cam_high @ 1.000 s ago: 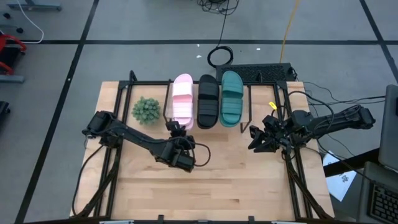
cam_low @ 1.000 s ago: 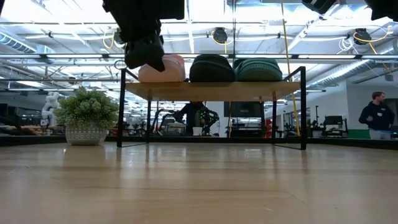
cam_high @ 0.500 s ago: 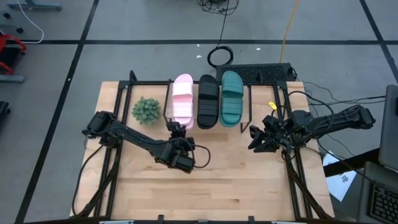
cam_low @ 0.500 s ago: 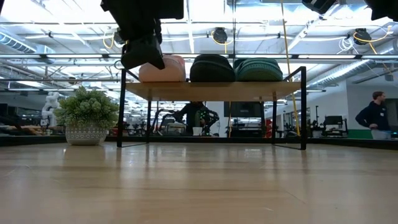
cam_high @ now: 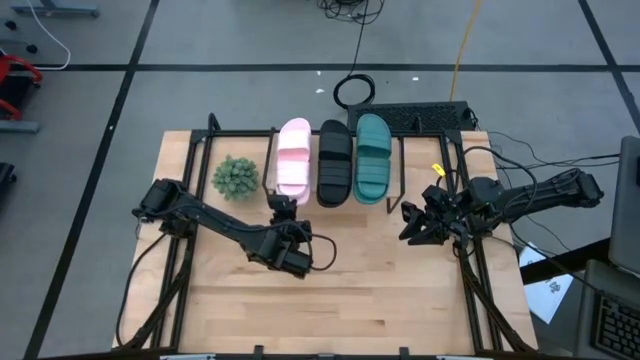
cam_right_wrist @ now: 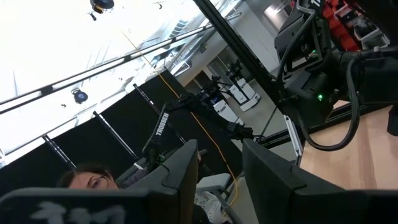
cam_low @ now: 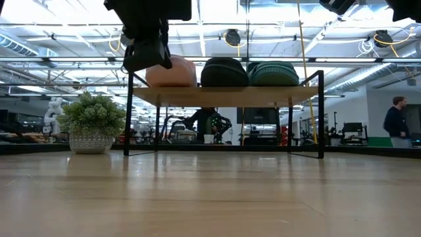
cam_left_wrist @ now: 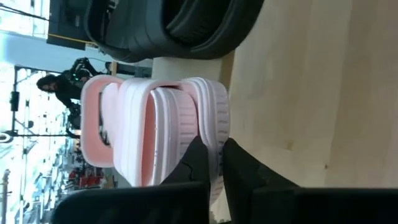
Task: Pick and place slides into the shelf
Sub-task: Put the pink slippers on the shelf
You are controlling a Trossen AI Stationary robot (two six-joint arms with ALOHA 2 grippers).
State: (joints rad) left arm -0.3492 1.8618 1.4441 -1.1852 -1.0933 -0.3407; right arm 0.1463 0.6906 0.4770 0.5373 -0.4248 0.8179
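Note:
The pale pink slide [cam_high: 292, 160], the black slide [cam_high: 335, 165] and the teal slide [cam_high: 372, 160] lie side by side with their soles on the light-wood shelf [cam_low: 223, 95] at the table's far middle. My left gripper [cam_high: 283, 205] is at the pink slide's near end, its fingers shut together at the sole's edge [cam_left_wrist: 214, 158]. In the low view it [cam_low: 148, 56] partly covers the pink slide [cam_low: 179, 72]. My right gripper [cam_high: 408, 226] waits open and empty by the table's right edge. My left gripper holds nothing between its two fingers. The fingers come about level from the table's near side. The slide lies flat on the shelf, strap up.
A small potted plant [cam_high: 235, 177] stands on the table left of the shelf. The bare tabletop [cam_high: 360, 290] stretches toward the near edge. Cables and black frame rails run along the table's sides. A person [cam_low: 396, 122] stands in the room behind.
My left gripper has drifted slightly up and toward the table's left at the pink slide's near end, uncovering a little more of the slide in the low view. All three slides stay on the shelf.

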